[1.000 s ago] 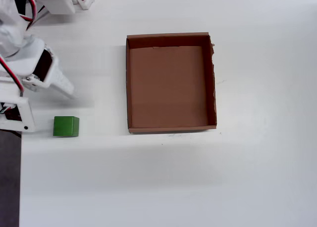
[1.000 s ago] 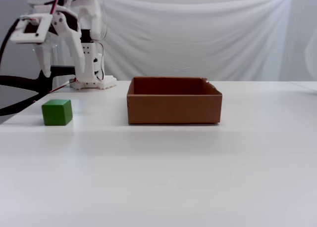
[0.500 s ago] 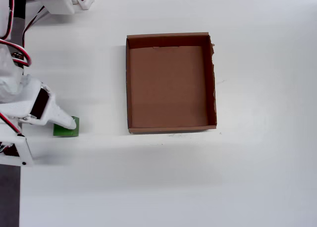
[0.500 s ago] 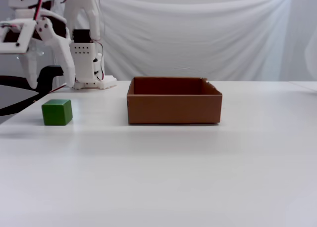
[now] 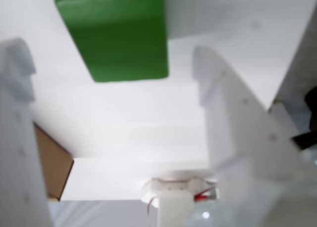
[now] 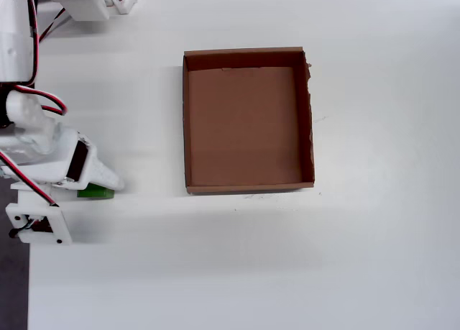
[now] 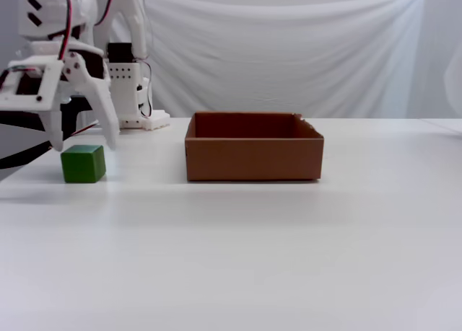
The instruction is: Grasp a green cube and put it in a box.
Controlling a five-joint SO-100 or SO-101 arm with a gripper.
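Observation:
The green cube sits on the white table left of the box in the fixed view. My gripper is open and hangs just above the cube, with one white finger to each side. From overhead the arm covers most of the cube, leaving only a green strip in sight. In the wrist view the cube lies at the top, between the spread fingers and a little beyond their tips. Nothing lies inside the brown cardboard box.
The arm's white base stands at the back left of the table. A dark strip marks the table's left edge in the overhead view. White cloth hangs behind the table.
The open gripper has moved toward the front of the table and down, from behind the cube to directly over it. Neither the cube nor the box has moved.

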